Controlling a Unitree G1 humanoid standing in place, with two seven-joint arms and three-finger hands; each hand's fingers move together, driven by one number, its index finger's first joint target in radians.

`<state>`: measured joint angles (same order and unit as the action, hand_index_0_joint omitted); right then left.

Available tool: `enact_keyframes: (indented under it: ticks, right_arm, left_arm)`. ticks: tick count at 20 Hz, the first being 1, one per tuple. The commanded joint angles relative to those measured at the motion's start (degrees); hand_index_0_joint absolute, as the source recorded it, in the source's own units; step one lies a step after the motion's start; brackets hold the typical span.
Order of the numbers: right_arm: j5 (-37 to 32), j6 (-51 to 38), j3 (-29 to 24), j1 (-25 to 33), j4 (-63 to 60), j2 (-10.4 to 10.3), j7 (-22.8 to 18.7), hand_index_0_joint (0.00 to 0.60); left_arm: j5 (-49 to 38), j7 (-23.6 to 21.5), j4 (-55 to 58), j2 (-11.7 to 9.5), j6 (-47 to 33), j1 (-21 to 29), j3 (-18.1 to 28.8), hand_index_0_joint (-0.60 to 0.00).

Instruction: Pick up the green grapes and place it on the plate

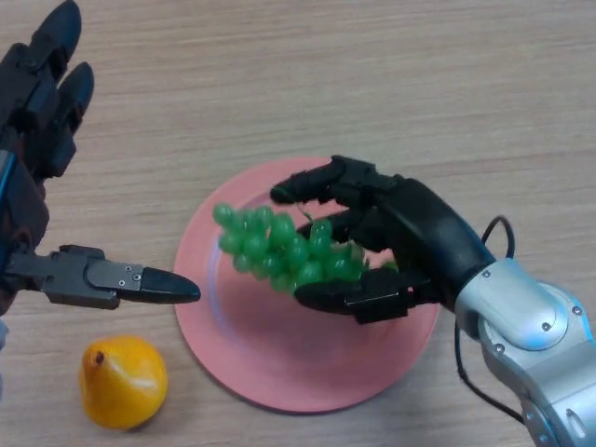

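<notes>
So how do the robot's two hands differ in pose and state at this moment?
The right hand is curled round the green grapes over the pink plate; the left hand holds nothing, fingers straight. The right hand is above the plate, the left hand beside it near the orange fruit. Both are black.

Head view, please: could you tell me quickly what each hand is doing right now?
Left hand: open, fingers straight, holding nothing, beside the plate.
Right hand: letting go of the green grapes, over the plate.
</notes>
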<state>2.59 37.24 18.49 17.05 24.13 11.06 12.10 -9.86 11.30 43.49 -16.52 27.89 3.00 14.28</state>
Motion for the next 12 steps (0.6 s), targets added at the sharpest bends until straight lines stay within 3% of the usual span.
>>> enact_keyframes:
  ticks: [1, 5, 8, 10, 12]
  right_arm:
    - [0.0, -11.5, -2.9, 4.2, 2.3, -0.2, -1.4, 0.000]
    - [-0.4, -13.5, -7.2, 4.1, 4.7, -0.2, -1.7, 0.000]
    - [-0.9, -12.4, -12.0, 2.1, 9.3, -0.2, 1.0, 0.000]
    - [-3.6, -11.8, -16.9, -0.3, 12.9, 0.3, 2.0, 0.000]
    - [-7.5, -12.9, -21.4, -2.8, 14.9, 2.5, 0.5, 0.000]
  left_arm:
    - [-0.3, -2.1, 2.7, -2.1, -9.0, 1.3, 3.2, 0.000]
    - [0.8, -2.0, 3.2, -1.5, -8.6, 1.1, 1.4, 0.000]
    - [0.9, -2.0, 2.9, -1.3, -8.6, 1.2, 1.0, 0.000]
    - [0.8, -1.9, 2.2, -1.3, -8.8, 1.4, 0.8, 0.000]
    - [-0.2, -1.1, 2.0, -1.3, -9.0, 1.0, 1.3, 0.000]
